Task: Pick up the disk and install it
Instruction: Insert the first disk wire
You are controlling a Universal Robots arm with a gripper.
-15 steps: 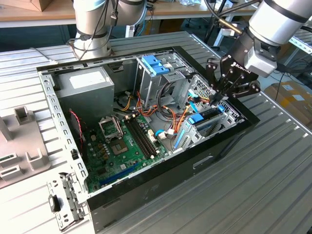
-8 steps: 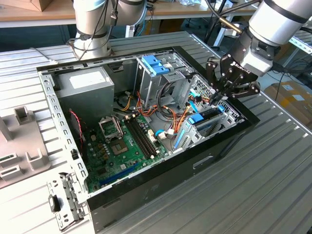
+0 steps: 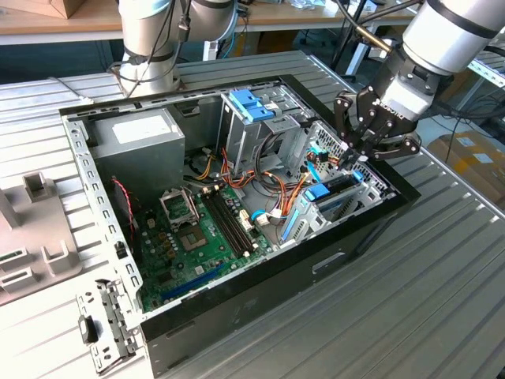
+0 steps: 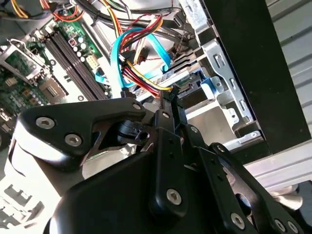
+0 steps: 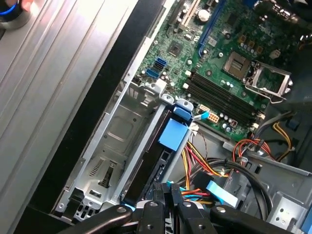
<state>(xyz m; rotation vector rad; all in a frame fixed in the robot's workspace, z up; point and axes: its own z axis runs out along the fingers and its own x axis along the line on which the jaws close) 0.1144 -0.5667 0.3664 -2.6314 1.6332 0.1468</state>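
Observation:
The disk (image 3: 335, 189) stands on edge in the metal drive bay (image 3: 371, 185) at the end of the open computer case on the exterior view's right. In the first wrist view the disk (image 5: 151, 165) is a dark slab with a light-blue tab on it, sitting beside the bay's bare floor (image 5: 112, 131). My gripper (image 3: 357, 155) hangs just above the disk's far end, close to the cables. Its black fingers are drawn together, and I cannot make out whether they pinch the disk's end. In both wrist views the gripper (image 5: 168, 197) (image 4: 170, 97) points down at the bay.
Coloured cables (image 5: 204, 170) run right beside the bay. Inside the case (image 3: 260, 276) are the green motherboard (image 3: 197, 237), a grey power-supply box (image 3: 142, 134) and a drive cage with light-blue tabs (image 3: 252, 106). Another arm's base (image 3: 150, 47) stands behind. Grey fixtures (image 3: 39, 229) lie on the left.

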